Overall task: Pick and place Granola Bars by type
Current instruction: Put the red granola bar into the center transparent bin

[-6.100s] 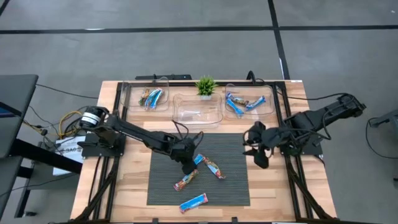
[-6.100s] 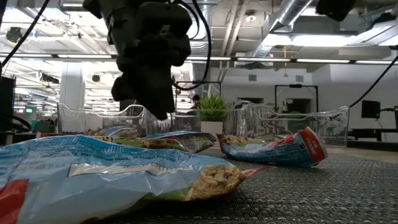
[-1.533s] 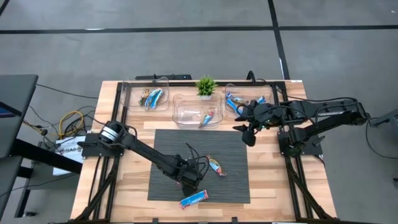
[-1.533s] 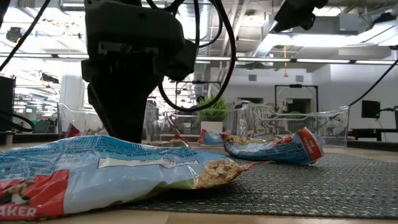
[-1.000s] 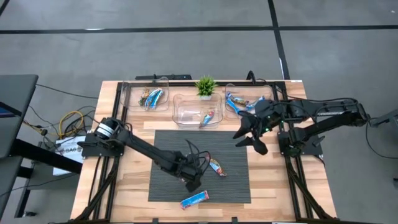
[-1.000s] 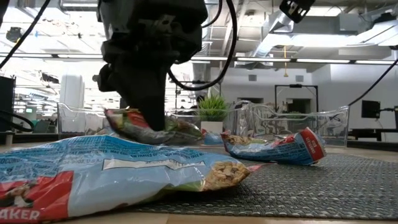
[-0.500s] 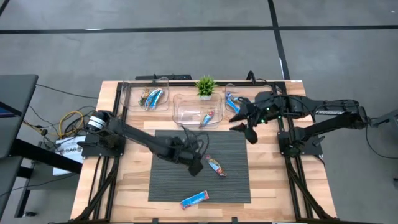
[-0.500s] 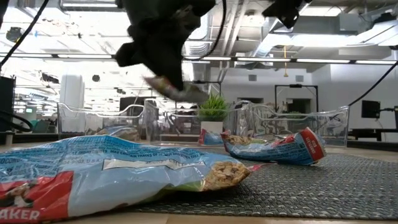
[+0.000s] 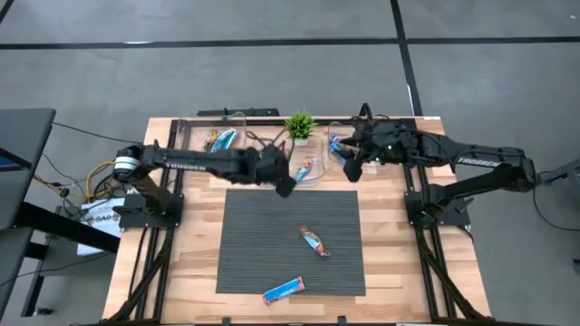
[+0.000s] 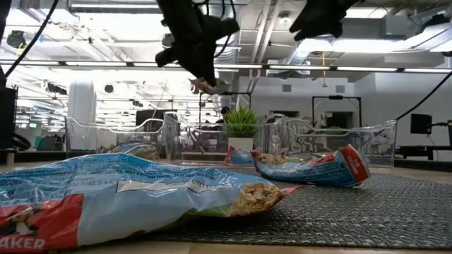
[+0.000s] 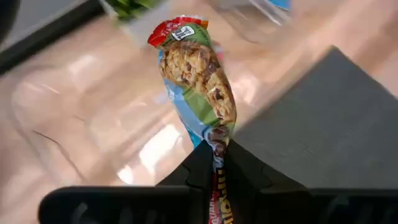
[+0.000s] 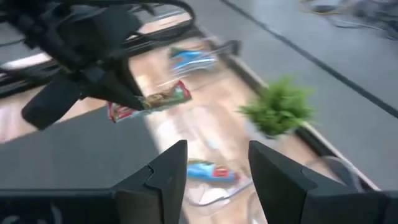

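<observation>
My left gripper (image 9: 284, 186) hangs above the mat's far edge, beside the middle clear bin (image 9: 272, 168), shut on a green-and-red granola bar (image 11: 198, 74), also seen in the low view (image 10: 212, 85). My right gripper (image 9: 350, 168) stands open and holds nothing, next to the right bin (image 9: 385, 154). Two granola bars lie flat on the dark mat: one (image 9: 314, 241) near its middle, a blue one (image 9: 283, 291) at its near edge. The middle bin holds a blue bar (image 9: 304, 170). More bars lie in the left bin (image 9: 222, 140) and the right bin. My left gripper pinches the green-and-red bar near its middle (image 11: 217, 144), between its two fingers. The fingers slant down toward the table's right and near side and lie along the bar. The bar sticks out beyond the fingertips, both ends free, lifted clear of the mat.
A small green plant (image 9: 300, 124) stands behind the middle bin, between the two outer bins. The dark mat (image 9: 263, 226) covers the table's middle. My right gripper (image 12: 214, 174) is close to the left one, across the middle bin.
My left gripper has risen from the mat with the green-and-red bar and swung toward the table's far edge, up to the middle bin; the bar is now clear of the mat. My right gripper has turned and shifted a little toward the far edge, staying open.
</observation>
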You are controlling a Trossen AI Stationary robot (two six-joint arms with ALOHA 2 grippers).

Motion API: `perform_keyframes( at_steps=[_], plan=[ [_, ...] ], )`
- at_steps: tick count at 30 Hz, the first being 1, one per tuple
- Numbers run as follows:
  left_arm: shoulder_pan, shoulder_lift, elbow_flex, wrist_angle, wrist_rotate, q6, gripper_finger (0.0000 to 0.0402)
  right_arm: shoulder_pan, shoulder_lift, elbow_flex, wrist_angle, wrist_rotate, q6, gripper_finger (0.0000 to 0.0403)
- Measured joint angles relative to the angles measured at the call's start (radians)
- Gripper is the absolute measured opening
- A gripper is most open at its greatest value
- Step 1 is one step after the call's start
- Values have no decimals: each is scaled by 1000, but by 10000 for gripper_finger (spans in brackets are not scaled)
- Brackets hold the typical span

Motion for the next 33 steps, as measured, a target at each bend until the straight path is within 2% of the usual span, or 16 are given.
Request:
perform_keyframes(
  at_steps=[6, 8, 12, 16, 23, 30, 33],
  plan=[
    [125, 0, 0, 0, -1, 81, 25, -50, 0, 0, -5, 60, 72, 163],
    [163, 0, 0, 0, 43, 113, 30, -64, 0, 0, -13, 62, 88, 163],
    [220, 0, 0, 1, 155, 144, 58, -79, 0, 0, -32, 61, 122, 163],
    [246, 0, 0, 13, 189, 166, 97, -78, 0, 0, -32, 58, 123, 163],
    [228, 0, 0, 108, 336, 250, 138, -43, 0, 0, -31, 14, 119, 163],
    [124, 0, 0, 236, 594, 453, 130, 36, 0, 0, -31, -57, 151, 163],
    [54, 0, 0, 233, 645, 606, 123, 77, 0, 0, -34, -59, 190, 163]
  ],
)
